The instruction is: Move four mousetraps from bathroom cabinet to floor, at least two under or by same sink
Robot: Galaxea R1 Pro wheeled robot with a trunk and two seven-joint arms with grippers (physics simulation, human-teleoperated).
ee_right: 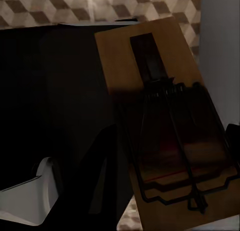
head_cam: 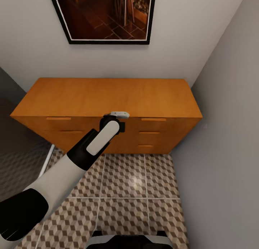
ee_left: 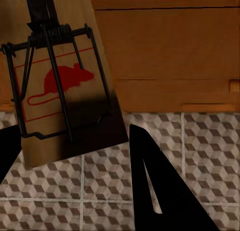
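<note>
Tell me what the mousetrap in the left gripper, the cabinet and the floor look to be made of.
Mousetrap: a flat tan board with faint grain, probably wood, matte, carrying a thin black wire spring, likely metal, and a red printed mouse.
Cabinet: orange-brown wood look, smooth satin top.
Floor: square tiles printed with cubes, pale grout; the glare suggests glazed ceramic.

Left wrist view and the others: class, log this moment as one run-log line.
left gripper: shut on mousetrap, above bathroom floor | right gripper: shut on second mousetrap | cabinet: drawers closed | floor placement: pending
</note>
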